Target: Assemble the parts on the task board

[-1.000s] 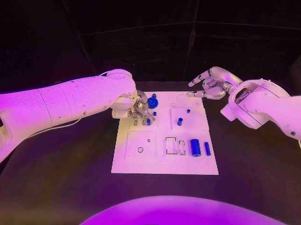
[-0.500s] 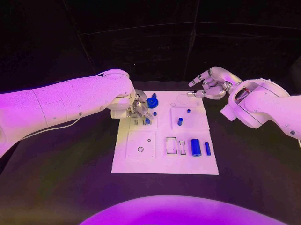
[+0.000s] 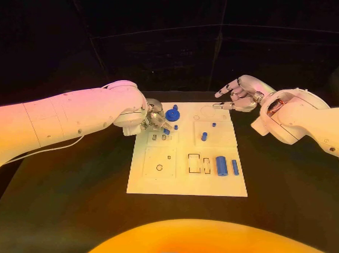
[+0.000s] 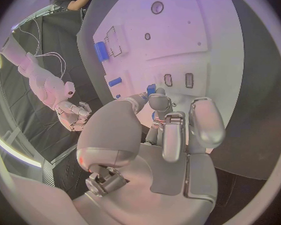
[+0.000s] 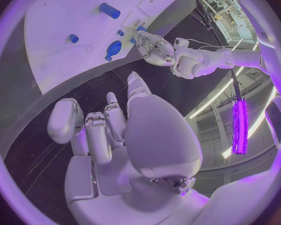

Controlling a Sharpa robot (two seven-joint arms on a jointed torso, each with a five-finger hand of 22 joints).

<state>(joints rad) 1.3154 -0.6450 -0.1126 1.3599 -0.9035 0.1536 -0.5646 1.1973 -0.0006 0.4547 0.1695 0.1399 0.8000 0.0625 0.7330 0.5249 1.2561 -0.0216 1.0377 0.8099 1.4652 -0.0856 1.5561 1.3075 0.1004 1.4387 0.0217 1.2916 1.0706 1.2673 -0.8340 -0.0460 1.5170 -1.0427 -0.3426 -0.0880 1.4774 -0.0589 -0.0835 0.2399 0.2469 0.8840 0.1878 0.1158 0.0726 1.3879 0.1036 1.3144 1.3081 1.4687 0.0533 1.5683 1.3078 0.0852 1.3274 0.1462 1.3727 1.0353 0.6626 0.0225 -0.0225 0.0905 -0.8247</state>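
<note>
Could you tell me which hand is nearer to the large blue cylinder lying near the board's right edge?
Left, narrowly. The left hand works over the white task board's far left part; the right hand hovers beyond its far right corner. The large blue cylinder lies nearer the front.

White task board (image 3: 186, 179) is lying flat mid-bench. Blue parts are sitting on it: big cylinder (image 3: 221, 165) w/ slim one (image 3: 234, 167) just beside, small peg (image 3: 203, 136) standing nr center.

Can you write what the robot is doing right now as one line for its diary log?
left hand: pinching small blue part over task board | right hand: open, holding nothing | blue cylinder: lying on board
</note>
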